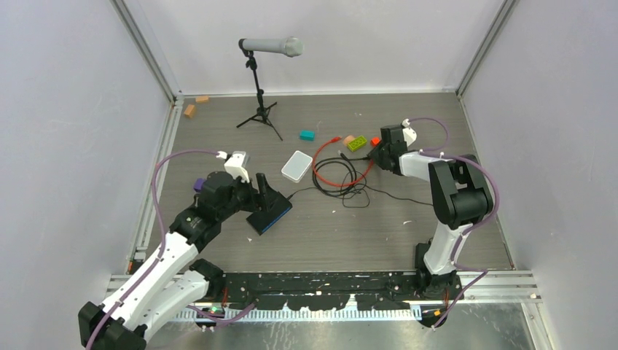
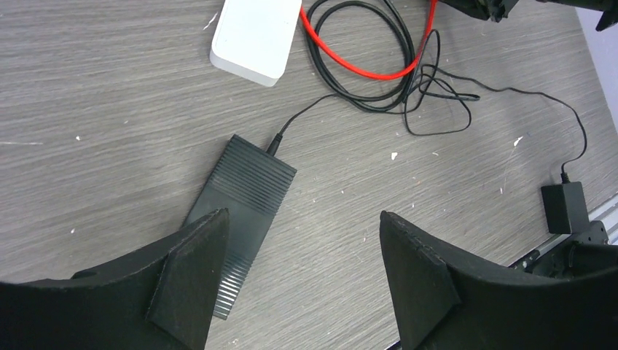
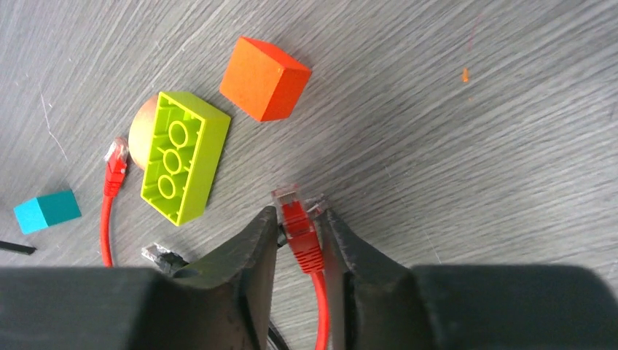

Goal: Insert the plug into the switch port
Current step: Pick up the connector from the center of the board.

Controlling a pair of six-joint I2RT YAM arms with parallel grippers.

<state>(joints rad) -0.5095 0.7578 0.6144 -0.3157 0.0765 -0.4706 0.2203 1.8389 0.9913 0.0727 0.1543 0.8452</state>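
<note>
We lose the switch (image 2: 251, 186) end under the left claw (image 2: 300, 215), ports unseen, cable (image 3: 321, 313) cut off behind right claw (image 3: 299, 215).

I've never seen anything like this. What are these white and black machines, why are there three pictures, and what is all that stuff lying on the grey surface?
They are two robot arms bolted to a table, each ending in a two-finger gripper. The wide picture looks down from above; the other two come from cameras on each wrist. The left gripper hangs open over a flat black switch. The right gripper pinches the plug of a red cable. Nearby lie a white box, a green brick, an orange cube and a microphone stand.
</note>
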